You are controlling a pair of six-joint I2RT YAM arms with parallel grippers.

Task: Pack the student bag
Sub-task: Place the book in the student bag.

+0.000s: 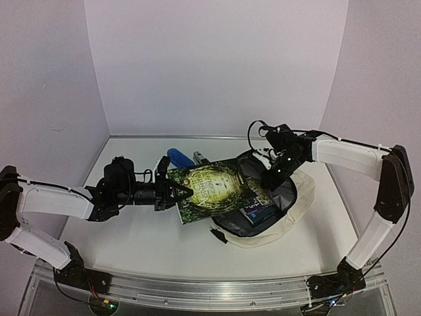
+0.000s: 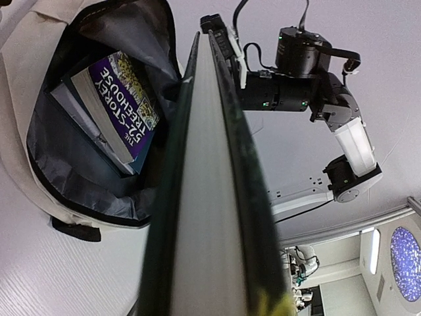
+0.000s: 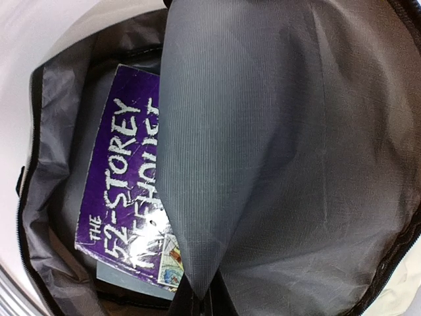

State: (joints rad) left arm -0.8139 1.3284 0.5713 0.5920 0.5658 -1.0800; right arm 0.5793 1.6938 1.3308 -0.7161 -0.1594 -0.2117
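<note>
The student bag (image 1: pixel 294 214) lies open at the right, cream with dark grey lining. A purple book (image 1: pixel 256 209) lies inside it and shows in the left wrist view (image 2: pixel 122 99) and the right wrist view (image 3: pixel 122 197). My left gripper (image 1: pixel 176 192) is shut on the left edge of a large green book (image 1: pixel 214 189) and holds it level, its far edge at the bag's mouth. In the left wrist view the green book (image 2: pixel 210 197) is edge-on and hides the fingers. My right gripper (image 1: pixel 271 172) is shut on the bag's upper flap and holds its grey lining (image 3: pixel 283 131) up.
A blue object (image 1: pixel 179 158) and a small grey item (image 1: pixel 200 158) lie on the table behind the green book. White walls close the back and sides. A black strap tab (image 1: pixel 216 233) sticks out at the bag's near edge.
</note>
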